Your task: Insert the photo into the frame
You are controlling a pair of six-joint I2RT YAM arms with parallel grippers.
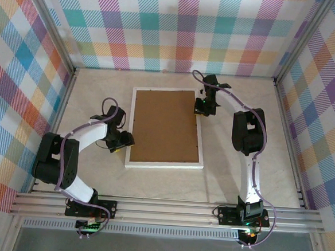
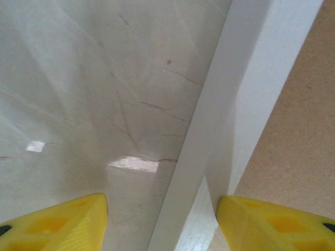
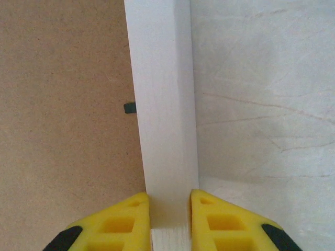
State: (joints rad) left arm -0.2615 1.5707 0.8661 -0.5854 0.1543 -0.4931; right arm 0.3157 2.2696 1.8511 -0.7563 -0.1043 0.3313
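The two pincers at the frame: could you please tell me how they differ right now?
The left pincer stands open astride the left rail of the frame; the right pincer is shut on the right rail. The left pincer sits towards the frame's near end, the right pincer towards its far end. Both have yellow fingers.
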